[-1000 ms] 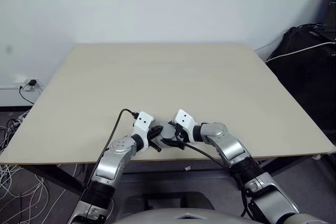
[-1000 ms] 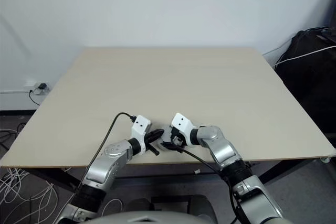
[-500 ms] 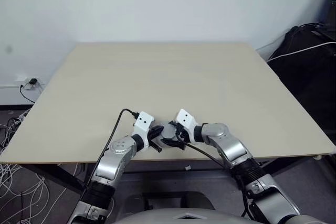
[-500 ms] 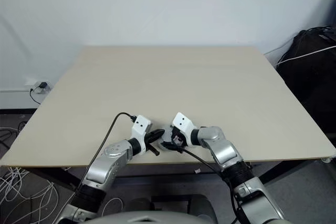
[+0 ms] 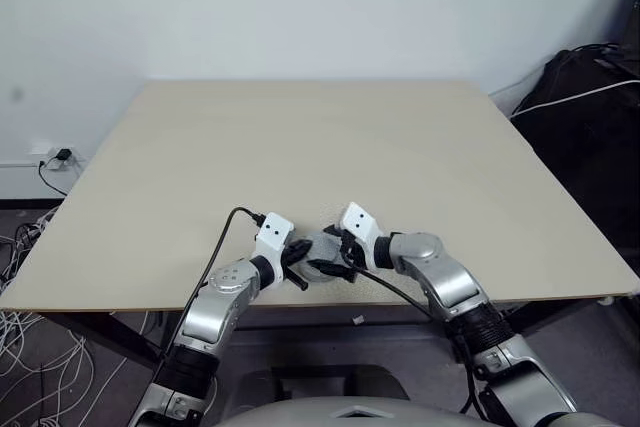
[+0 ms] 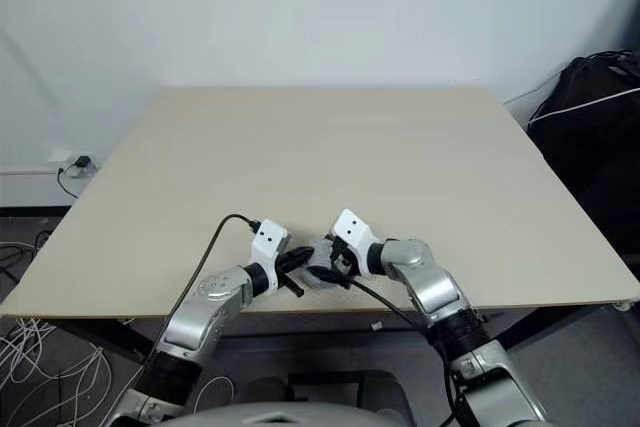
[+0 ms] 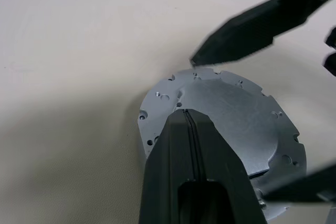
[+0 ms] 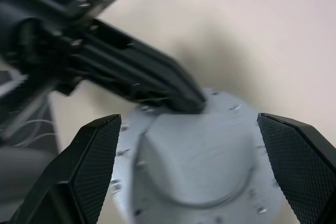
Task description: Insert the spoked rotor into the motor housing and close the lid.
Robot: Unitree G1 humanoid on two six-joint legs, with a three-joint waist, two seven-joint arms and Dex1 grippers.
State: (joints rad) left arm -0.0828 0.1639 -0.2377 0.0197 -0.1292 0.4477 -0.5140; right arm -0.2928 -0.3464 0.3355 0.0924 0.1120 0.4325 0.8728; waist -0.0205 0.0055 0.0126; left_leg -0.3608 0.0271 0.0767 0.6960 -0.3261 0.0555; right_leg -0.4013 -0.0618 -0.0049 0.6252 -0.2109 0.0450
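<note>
Left claw at, right claw lifting away from, round silver metal motor housing (image 5: 322, 253), lying flat near front edge of pale wooden surface (image 5: 330, 137), directly between both arms. Left claw (image 7: 195, 129), fingers clenched together on nothing, pressing down with tip on flat bolt-holed silver lid (image 7: 231, 124) already seated on housing. Right claw (image 8: 194, 166), fingers (image 8: 86, 166) spread wide and released, straddling housing from opposite side, one finger on each flank, none seen touching. Spoked rotor apparently inside already, hidden under lid, judging by closed top.

Housing sitting squarely ahead of right claw, along line of its pointing, disc axis upright, so no long side to favour; gap between spread fingers looking no wider than disc. Both arms about equally near, left already bearing on top. Task likely in final stage, lid needing only to be pressed or checked. Risk: disc sliding toward surface edge under sideways push.
</note>
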